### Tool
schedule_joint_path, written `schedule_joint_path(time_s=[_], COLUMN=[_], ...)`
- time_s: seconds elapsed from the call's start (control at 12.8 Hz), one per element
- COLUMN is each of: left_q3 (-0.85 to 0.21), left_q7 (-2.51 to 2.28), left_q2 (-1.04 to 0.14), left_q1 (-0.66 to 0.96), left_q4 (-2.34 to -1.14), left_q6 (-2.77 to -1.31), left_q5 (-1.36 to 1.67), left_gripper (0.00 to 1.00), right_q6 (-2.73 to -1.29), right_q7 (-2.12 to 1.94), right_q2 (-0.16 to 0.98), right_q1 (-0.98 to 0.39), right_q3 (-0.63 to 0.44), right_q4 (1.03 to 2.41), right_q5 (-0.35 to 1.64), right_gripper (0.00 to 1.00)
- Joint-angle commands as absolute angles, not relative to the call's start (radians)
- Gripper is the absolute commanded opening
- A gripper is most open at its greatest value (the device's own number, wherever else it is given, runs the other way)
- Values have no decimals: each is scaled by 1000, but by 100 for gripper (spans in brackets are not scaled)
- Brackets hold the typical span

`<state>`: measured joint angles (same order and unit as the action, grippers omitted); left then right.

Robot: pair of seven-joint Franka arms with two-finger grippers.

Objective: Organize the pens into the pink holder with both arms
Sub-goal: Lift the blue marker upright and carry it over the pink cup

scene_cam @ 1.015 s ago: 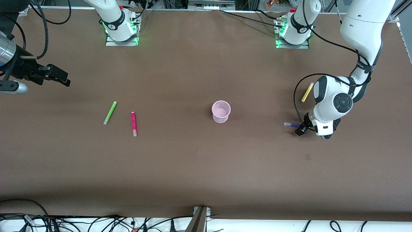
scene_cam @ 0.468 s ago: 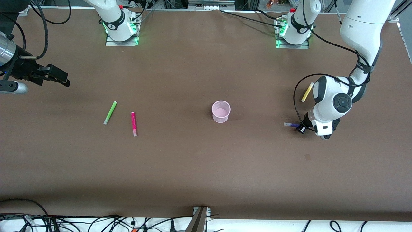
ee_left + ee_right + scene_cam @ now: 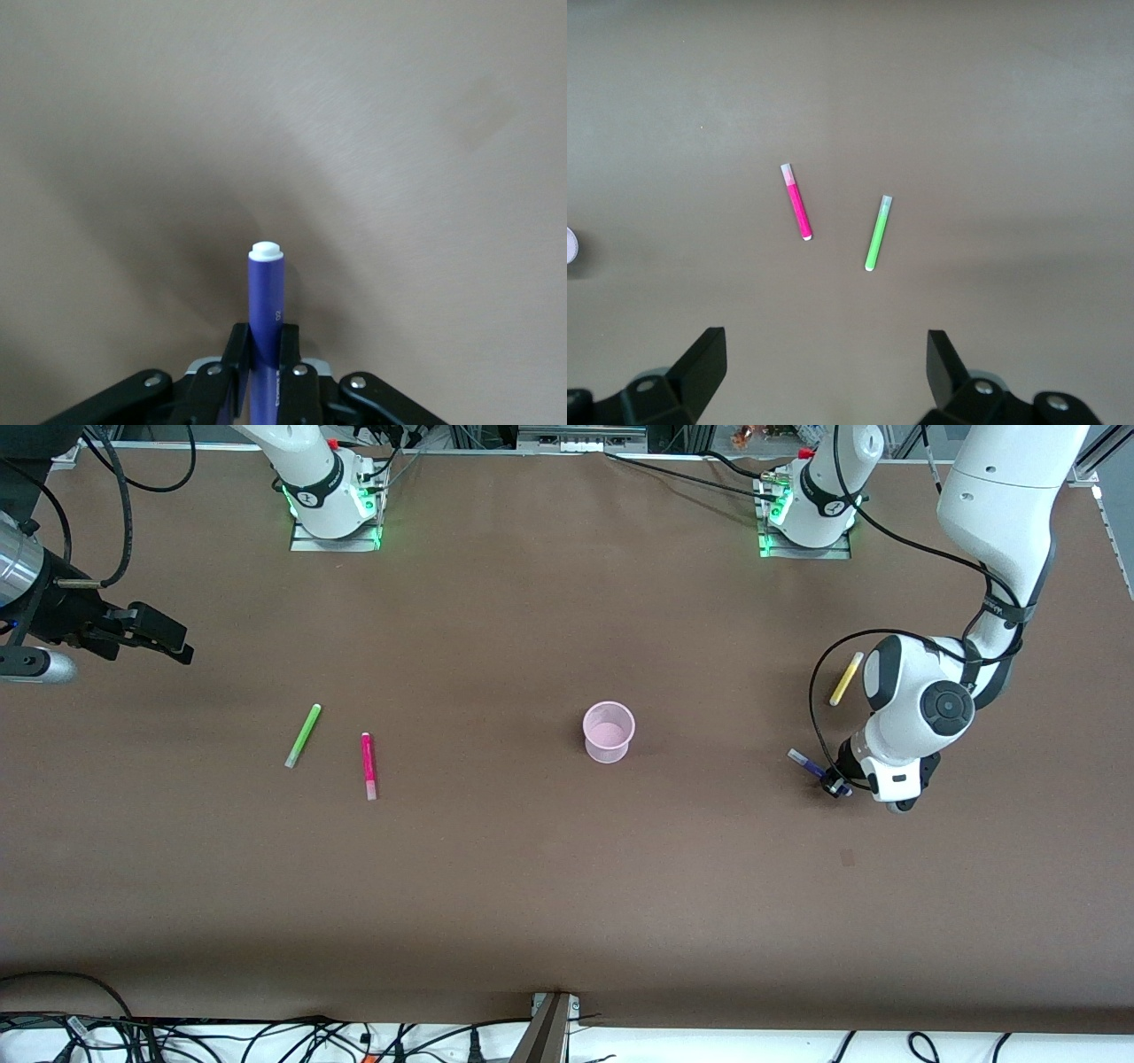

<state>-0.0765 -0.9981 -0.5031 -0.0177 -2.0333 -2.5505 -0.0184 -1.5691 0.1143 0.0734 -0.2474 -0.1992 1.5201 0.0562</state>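
Front view: brown table (image 3: 549,886) with wide bare stretches on the camera side of all the pens and between the pink holder (image 3: 609,732) and either end. Pink holder upright near the middle, well apart from every pen. Green pen (image 3: 303,735) and magenta pen (image 3: 368,765) lying flat toward the right arm's end, near each other but not touching, the magenta one slightly nearer the camera. Yellow pen (image 3: 846,678) lying flat toward the left arm's end, close beside the left arm's white wrist, farther from the camera than the purple pen (image 3: 804,761).

Left gripper (image 3: 834,783) low over the table at the left arm's end, fingers closed tight on the purple pen; pen tilted, its pale end pointing toward the holder. Left wrist view: purple pen (image 3: 266,310) pinched between the two black fingers (image 3: 236,365), white cap end sticking out past them, plain table under it with a soft shadow.

Right gripper (image 3: 146,634) waiting up at the right arm's end of the table, holding nothing. Right wrist view: fingers (image 3: 700,363) spread wide apart, magenta pen (image 3: 796,201) and green pen (image 3: 877,233) on open table past them
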Motion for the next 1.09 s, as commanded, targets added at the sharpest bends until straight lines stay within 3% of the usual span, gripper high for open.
schedule_joint_path(time_s=[0.0, 0.39, 1.01], left_q3=[-115, -296, -293], left_q7=[-1025, -1239, -1940], left_q2=[-427, -390, -410], left_q1=[8, 27, 345], left_q4=[-1959, -1760, -1704], left_q6=[-2449, -2300, -2298], left_q5=[-29, -40, -503], left_gripper=[0, 0, 0], right_q6=[-1566, -1566, -1568], right_q7=[110, 110, 110], right_q2=[80, 80, 80], right_q1=[-238, -238, -239], right_q3=[-198, -198, -198], right_q4=[1505, 1505, 1505], right_q5=[74, 74, 74], right_gripper=[100, 100, 100])
